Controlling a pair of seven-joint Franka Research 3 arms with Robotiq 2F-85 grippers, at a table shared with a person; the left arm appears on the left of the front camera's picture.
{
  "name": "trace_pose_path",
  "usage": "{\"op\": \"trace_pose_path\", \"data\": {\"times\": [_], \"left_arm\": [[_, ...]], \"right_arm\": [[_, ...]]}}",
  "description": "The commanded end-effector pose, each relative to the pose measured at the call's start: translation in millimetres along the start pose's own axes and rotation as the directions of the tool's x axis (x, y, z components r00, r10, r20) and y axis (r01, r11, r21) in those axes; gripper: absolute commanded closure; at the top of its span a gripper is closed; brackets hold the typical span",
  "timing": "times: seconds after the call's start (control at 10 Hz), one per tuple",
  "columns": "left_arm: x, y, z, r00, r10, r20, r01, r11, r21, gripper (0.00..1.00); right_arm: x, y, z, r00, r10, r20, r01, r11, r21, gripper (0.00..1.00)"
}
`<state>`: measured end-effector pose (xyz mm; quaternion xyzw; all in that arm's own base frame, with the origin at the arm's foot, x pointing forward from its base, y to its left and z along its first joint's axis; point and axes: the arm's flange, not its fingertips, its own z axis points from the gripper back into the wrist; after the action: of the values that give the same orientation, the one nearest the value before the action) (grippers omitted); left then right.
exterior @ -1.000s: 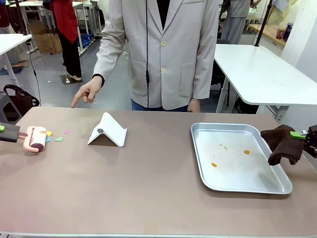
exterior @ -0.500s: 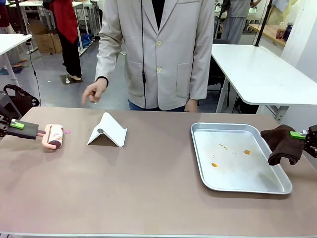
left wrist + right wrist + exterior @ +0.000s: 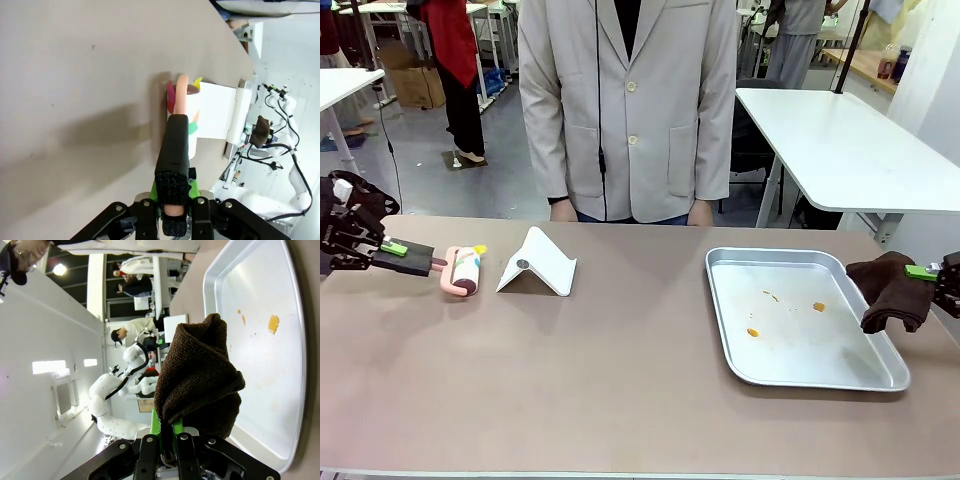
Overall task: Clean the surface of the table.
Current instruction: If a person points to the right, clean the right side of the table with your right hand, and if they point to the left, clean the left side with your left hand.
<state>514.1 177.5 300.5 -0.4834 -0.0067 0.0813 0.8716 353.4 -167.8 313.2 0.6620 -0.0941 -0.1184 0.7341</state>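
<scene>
fig. — the table [image 3: 620,390] spans the whole foreground. my left gripper [image 3: 398,249], near its left edge, has its fingers clamped on the handle of a pink lint roller [image 3: 463,270]. the drum is down on the taupe top just beside a white folded stand [image 3: 538,263], with coloured scraps [image 3: 171,96] stuck to it. my right gripper [image 3: 932,272] pinches a brown cloth [image 3: 886,292] at the right rim of a silver tray [image 3: 790,345] that holds orange crumbs [image 3: 753,332]. a person [image 3: 625,100] stands at the far side.

R gripper [image 3: 926,272] cut at edge, tray [image 3: 820,365] specks [image 3: 753,332] too small to ID
</scene>
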Motion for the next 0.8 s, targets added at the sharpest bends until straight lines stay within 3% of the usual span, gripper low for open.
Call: {"op": "trace_pose_path", "data": {"times": [0.0, 0.3, 0.5, 0.6, 0.7], "left_arm": [[4, 14, -11, 0.999, 0.027, -0.016, -0.026, 0.998, 0.060, 0.78], [-9, 5, 21, 0.997, -0.051, 0.049, 0.055, 0.996, -0.074, 0.78], [-48, -16, 62, 0.970, -0.202, 0.136, 0.233, 0.930, -0.283, 0.78], [-71, -19, 77, 0.958, -0.245, 0.147, 0.282, 0.893, -0.351, 0.78], [-93, -17, 88, 0.960, -0.262, 0.095, 0.278, 0.872, -0.403, 0.78]], "right_arm": [[0, 5, 0, 1.000, 0.008, -0.004, -0.008, 1.000, -0.003, 1.00], [0, 5, 0, 1.000, 0.008, -0.004, -0.008, 1.000, -0.003, 1.00], [0, 5, 0, 1.000, 0.008, -0.004, -0.008, 1.000, -0.003, 1.00], [0, 5, 0, 1.000, 0.008, -0.004, -0.008, 1.000, -0.003, 1.00], [0, 5, 0, 1.000, 0.008, -0.004, -0.008, 1.000, -0.003, 1.00]]}}
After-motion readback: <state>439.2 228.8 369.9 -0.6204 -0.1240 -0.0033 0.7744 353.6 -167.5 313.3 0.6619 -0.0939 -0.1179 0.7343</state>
